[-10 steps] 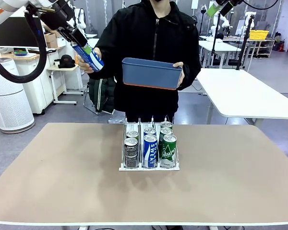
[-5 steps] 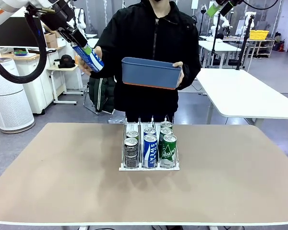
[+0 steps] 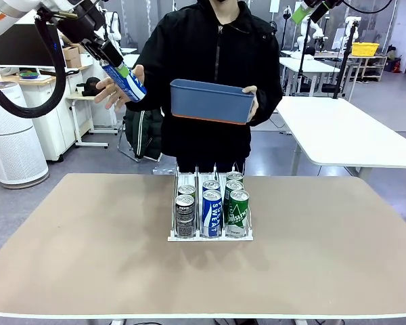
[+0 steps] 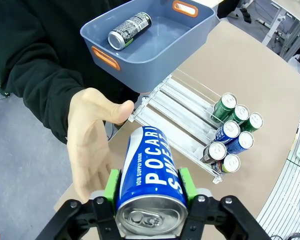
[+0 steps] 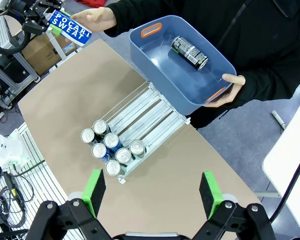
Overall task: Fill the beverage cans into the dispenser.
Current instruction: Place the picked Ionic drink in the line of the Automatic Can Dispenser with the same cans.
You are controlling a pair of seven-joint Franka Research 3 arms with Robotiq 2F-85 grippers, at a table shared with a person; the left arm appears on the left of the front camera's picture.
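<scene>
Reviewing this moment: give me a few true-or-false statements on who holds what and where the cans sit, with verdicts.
1. The left gripper is shut on a blue can. True.
2. The blue bin rests on the table. False: the person's hand holds it up, clear of the table.
3. One dark can lies on its side in the bin. True.
4. The right gripper grips a green can. False: it is open and empty.
5. The middle lane of the dispenser holds green cans. False: the middle-lane cans are blue; the green cans stand in the right lane in the front view.
</scene>
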